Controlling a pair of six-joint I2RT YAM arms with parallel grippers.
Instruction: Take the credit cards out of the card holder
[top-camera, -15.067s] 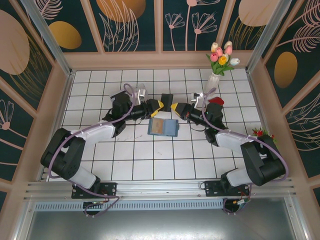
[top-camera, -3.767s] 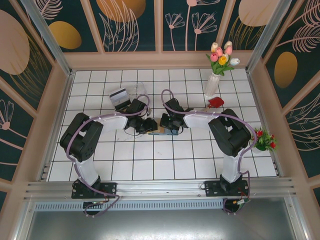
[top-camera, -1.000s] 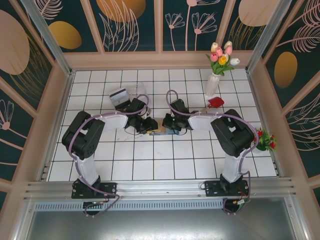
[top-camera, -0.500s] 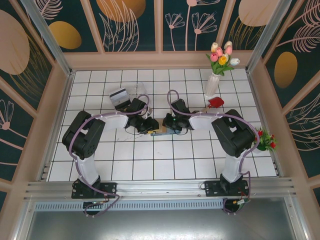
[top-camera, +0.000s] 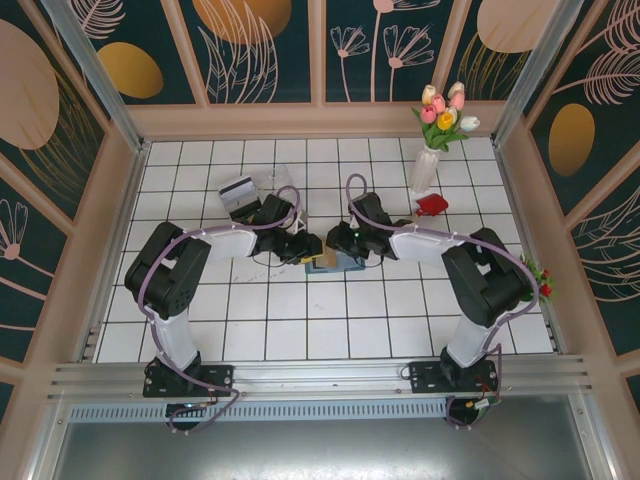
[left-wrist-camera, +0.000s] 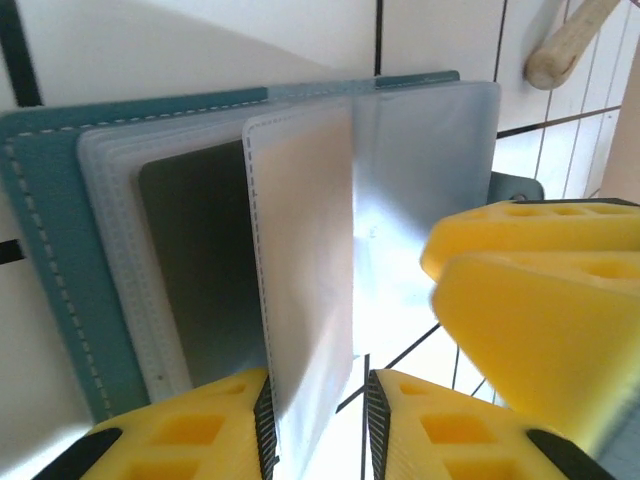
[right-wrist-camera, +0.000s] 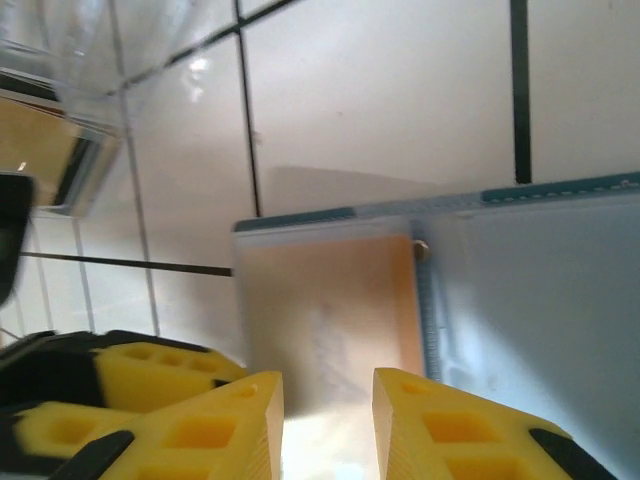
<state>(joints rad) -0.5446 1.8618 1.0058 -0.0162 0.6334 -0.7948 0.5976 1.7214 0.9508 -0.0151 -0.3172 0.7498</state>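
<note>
Starting at the near edge, we find the card holder (top-camera: 338, 264) lying open mid-desk (top-camera: 300, 330) between the two arms, with both wrists low over it. Our left fingers (left-wrist-camera: 170, 435) stand narrow with a frosted sleeve leaf (left-wrist-camera: 300, 250) in the gap; we cannot tell whether they pinch it. Just beside that leaf, a dark card (left-wrist-camera: 200, 270) sits in its pocket. Our right fingers (right-wrist-camera: 450, 430) are also narrow and straddle the near end of a tan card (right-wrist-camera: 325, 300); we cannot tell if they grip it. Its long axis seems to run straight away from them, along the holder's fold. We judge the right arm better placed to draw that card back along this line. Farther off stand a clear box (right-wrist-camera: 70, 60) and a vase (top-camera: 425, 165).
</note>
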